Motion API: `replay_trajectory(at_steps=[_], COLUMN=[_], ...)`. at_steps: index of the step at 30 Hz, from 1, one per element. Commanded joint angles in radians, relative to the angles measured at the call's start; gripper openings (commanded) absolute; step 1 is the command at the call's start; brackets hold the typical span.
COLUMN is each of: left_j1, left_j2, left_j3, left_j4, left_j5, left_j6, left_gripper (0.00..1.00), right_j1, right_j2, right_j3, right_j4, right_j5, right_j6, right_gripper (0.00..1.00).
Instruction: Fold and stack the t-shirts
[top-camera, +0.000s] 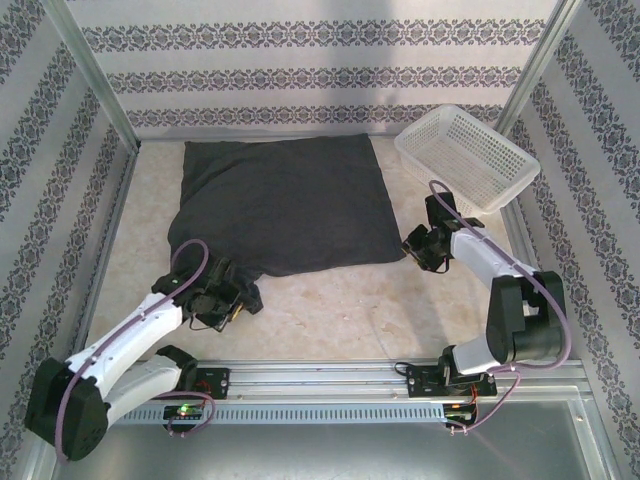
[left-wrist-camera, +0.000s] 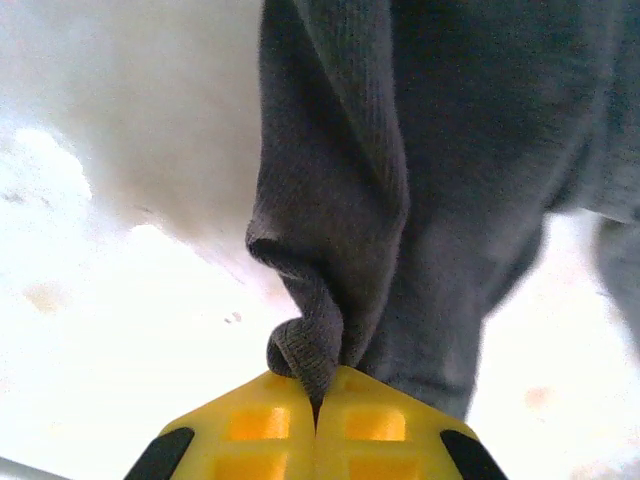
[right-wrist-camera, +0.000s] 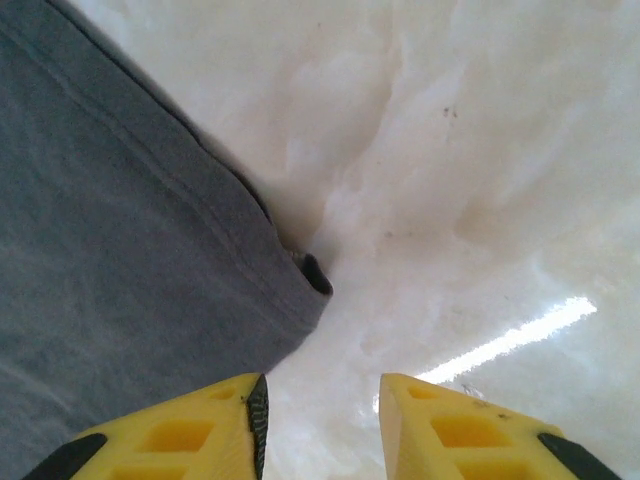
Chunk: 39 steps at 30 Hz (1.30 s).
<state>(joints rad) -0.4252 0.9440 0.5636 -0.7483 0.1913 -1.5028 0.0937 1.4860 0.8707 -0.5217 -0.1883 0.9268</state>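
Note:
A dark charcoal-grey t-shirt (top-camera: 285, 200) lies spread over the middle and back of the table. Its near left corner is bunched up, and my left gripper (top-camera: 232, 297) is shut on that corner. In the left wrist view a rolled fold of the t-shirt (left-wrist-camera: 320, 360) is pinched between the yellow jaws of my left gripper (left-wrist-camera: 318, 400). My right gripper (top-camera: 420, 247) hovers at the shirt's near right corner. It stands open in the right wrist view (right-wrist-camera: 322, 400), with the t-shirt corner (right-wrist-camera: 290, 290) just ahead and left of the jaws, nothing between them.
A white mesh basket (top-camera: 466, 155) stands at the back right, beside the shirt. Patterned walls close in the table (top-camera: 340, 310) on three sides. A metal rail (top-camera: 400, 385) runs along the near edge where the arm bases sit.

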Motion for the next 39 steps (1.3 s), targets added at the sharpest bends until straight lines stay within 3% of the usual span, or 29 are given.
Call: replay_trajectory(at_steps=[1, 12, 18, 19, 28, 39], left_j1=[-0.012, -0.013, -0.012, -0.013, -0.012, -0.013], left_j2=[-0.055, -0.114, -0.179, -0.192, -0.305, -0.301], left_j3=[0.045, 0.139, 0.21, 0.225, 0.297, 0.27], left_j4=[-0.106, -0.208, -0.311, -0.336, -0.49, -0.516], left_j5=[-0.084, -0.192, -0.287, -0.303, -0.429, -0.342], left_j6=[-0.078, -0.07, -0.112, -0.123, -0.246, -0.283], left_gripper=[0.0, 0.0, 0.0, 0.0, 0.0, 0.0], right_j1=[0.007, 0.044, 0.049, 0.05, 0.048, 0.017], right_j2=[0.067, 0.195, 0.225, 0.213, 0.01, -0.222], right_j3=[0.036, 0.093, 0.114, 0.113, 0.082, -0.011], right_j4=[0.046, 0.045, -0.004, -0.014, -0.125, -0.274], right_j5=[0.01, -0.008, 0.016, 0.032, 0.163, 0.235], right_j6=[0.032, 0.052, 0.047, 0.039, -0.049, -0.103], right_gripper=[0.34, 0.28, 0.05, 0.0, 0.0, 0.0])
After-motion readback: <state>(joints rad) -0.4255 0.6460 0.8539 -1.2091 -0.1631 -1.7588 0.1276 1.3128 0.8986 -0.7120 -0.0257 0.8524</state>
